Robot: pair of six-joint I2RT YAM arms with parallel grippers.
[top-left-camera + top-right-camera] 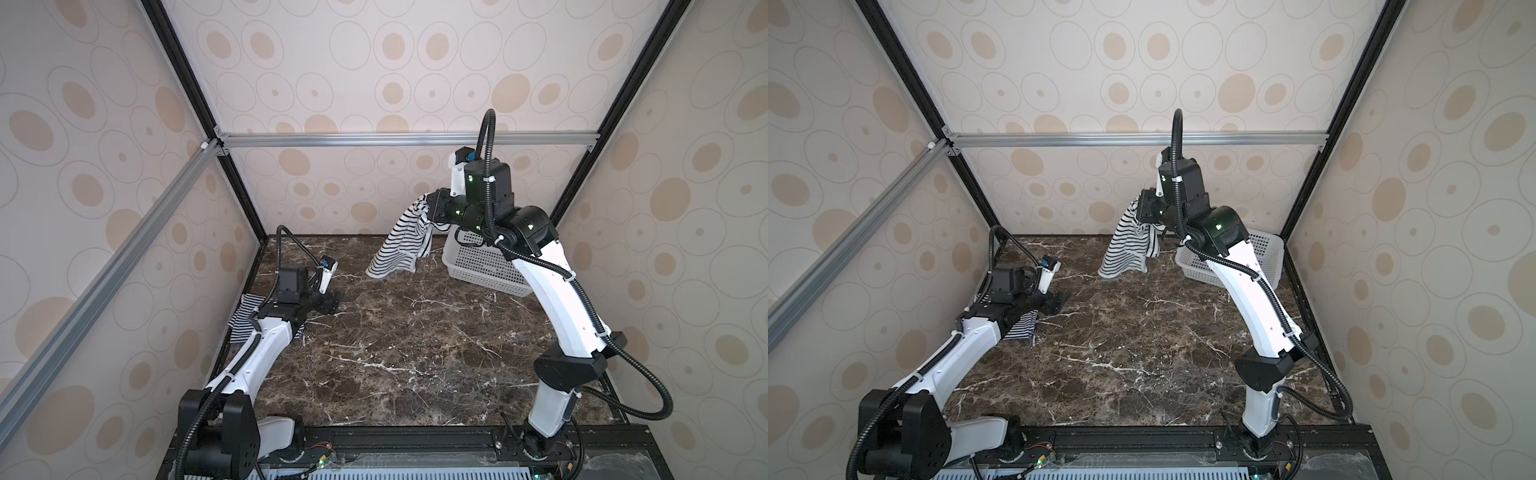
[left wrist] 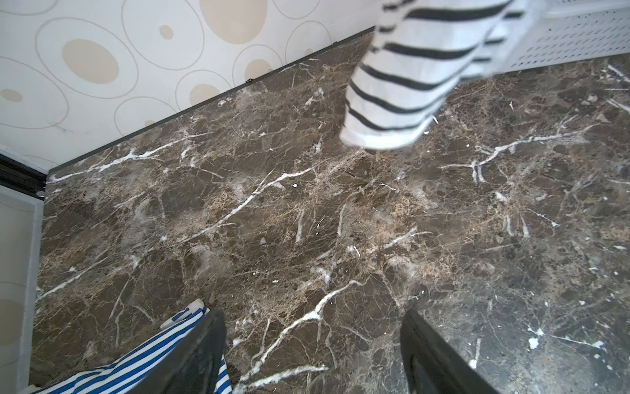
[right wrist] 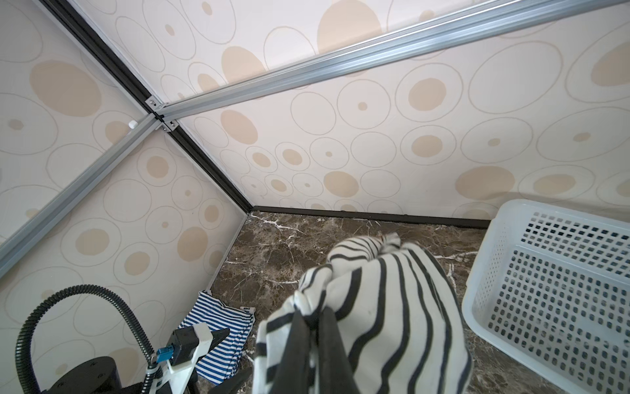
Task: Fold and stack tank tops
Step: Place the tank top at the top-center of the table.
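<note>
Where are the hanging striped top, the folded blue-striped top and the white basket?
wide-striped tank top (image 1: 397, 245): in a top view, middle of the hanging cloth.
narrow-striped tank top (image 3: 218, 314): right wrist view, middle of the folded cloth.
basket (image 3: 497, 259): right wrist view, its side rim.

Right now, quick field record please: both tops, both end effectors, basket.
wide-striped top: bunched, hanging from right end effector, beside the basket
narrow-striped top: folded, lying on table by the left wall, partly under the left arm
left end effector: open, empty, low over table
right end effector: shut on wide-striped top, raised
basket: white, perforated, far right corner
stack: not yet made
</note>
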